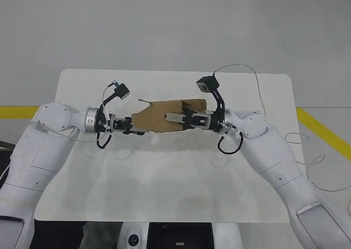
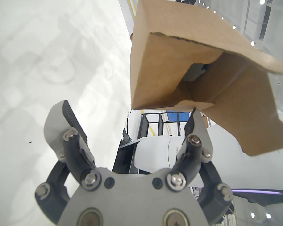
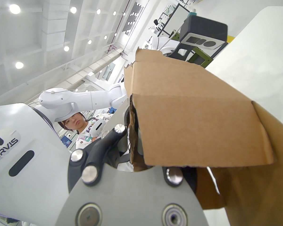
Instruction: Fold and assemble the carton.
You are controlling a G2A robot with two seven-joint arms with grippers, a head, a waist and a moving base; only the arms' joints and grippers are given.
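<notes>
The brown carton (image 1: 162,116) is held above the middle of the white table (image 1: 175,187), partly erected with loose flaps. My right gripper (image 1: 177,117) comes from the right and is shut on a carton wall; one finger (image 3: 119,121) lies along the cardboard (image 3: 191,118), and the other is hidden behind it. My left gripper (image 1: 136,128) is at the carton's left end and stands open. In the left wrist view its gripper (image 2: 129,111) faces the carton's open end (image 2: 169,71), and one fingertip (image 2: 193,121) touches a flap edge.
A thin cable (image 1: 255,75) loops over the table's back right part. Yellow floor lines (image 1: 1,112) run past both sides of the table. The table's front half is bare.
</notes>
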